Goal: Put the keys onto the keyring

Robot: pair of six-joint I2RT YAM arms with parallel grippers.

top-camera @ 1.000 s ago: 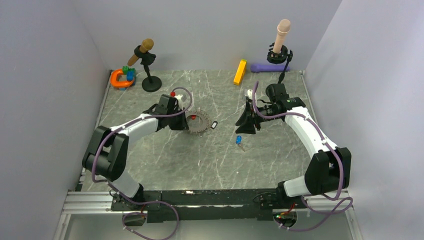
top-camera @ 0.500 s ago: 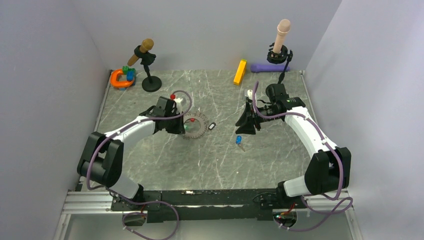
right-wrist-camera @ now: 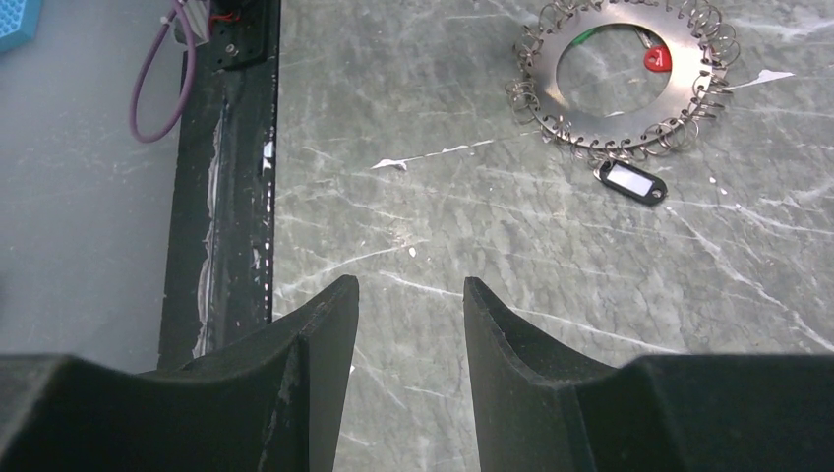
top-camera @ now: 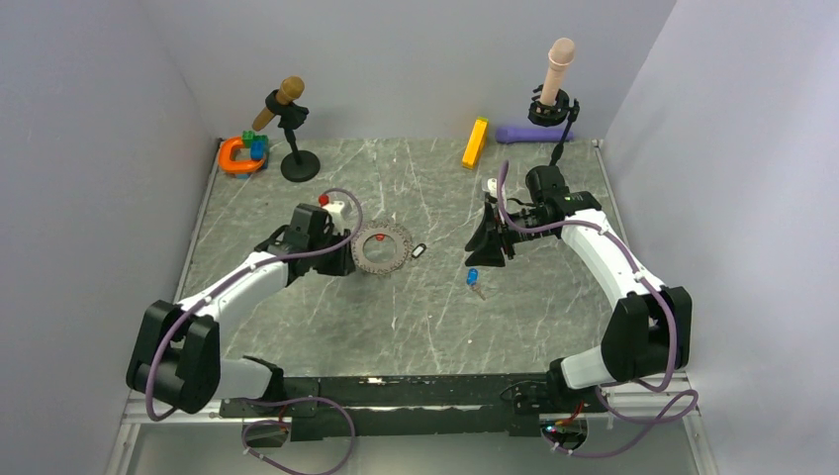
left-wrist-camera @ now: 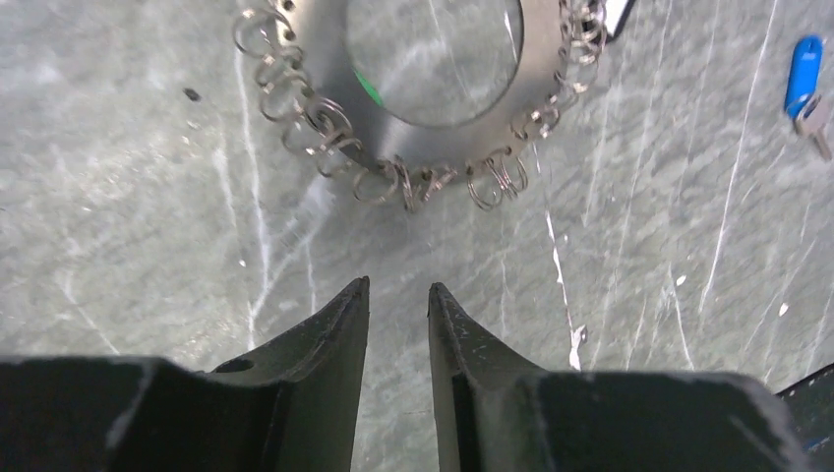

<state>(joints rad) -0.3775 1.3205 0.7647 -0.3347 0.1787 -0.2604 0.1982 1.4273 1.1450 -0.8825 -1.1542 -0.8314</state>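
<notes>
The grey keyring [top-camera: 382,249] lies flat on the marble table, left of centre. A red key head [top-camera: 381,240] shows inside it, and a black tag [top-camera: 418,249] lies at its right rim. My left gripper [top-camera: 344,261] sits just left of the ring, open and empty. In the left wrist view the ring [left-wrist-camera: 329,84] lies ahead of the left gripper [left-wrist-camera: 398,287] without touching it. A blue key [top-camera: 473,278] lies loose on the table. My right gripper [top-camera: 490,244] hovers above it, open and empty. In the right wrist view the right gripper [right-wrist-camera: 411,282] faces the ring [right-wrist-camera: 620,123], its red key [right-wrist-camera: 657,59] and the tag [right-wrist-camera: 630,183].
At the back stand an orange C-shaped toy [top-camera: 237,155], a microphone on a black stand [top-camera: 297,158], a yellow block [top-camera: 475,142], a purple object [top-camera: 529,132] and a beige handle on a holder [top-camera: 556,84]. The black table rail [right-wrist-camera: 221,197] shows in the right wrist view.
My left gripper opened, let go of the keyring and drew back to the left. The ring shifted slightly left and now lies flat. The right arm has not moved.
</notes>
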